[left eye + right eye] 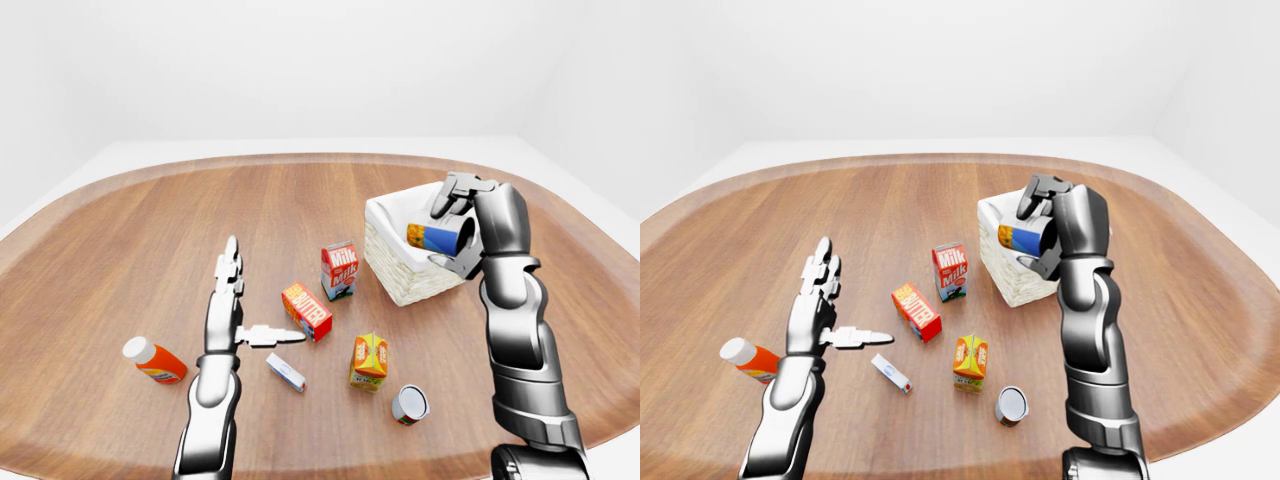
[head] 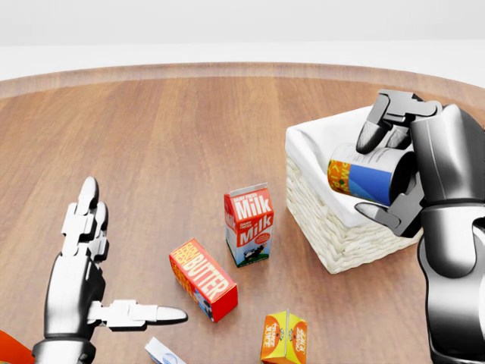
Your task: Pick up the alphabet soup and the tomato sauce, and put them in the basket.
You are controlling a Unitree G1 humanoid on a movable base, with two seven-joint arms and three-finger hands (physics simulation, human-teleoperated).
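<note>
Head view: the right hand (image 2: 394,171) has its fingers wrapped round a can (image 2: 369,180) lying on its side, held in front of the basket (image 2: 333,243) — not yet placed so that letting go should drop it onto the white lining. Its label is too blurred to say whether it is soup or sauce. The left hand (image 2: 87,262) hovers spread flat, holding nothing, just left of the butter box (image 2: 203,279). A second can (image 1: 410,404) lies near the table's (image 1: 120,250) bottom edge in the left-eye view — open wood surrounds it, so reaching looks easy.
</note>
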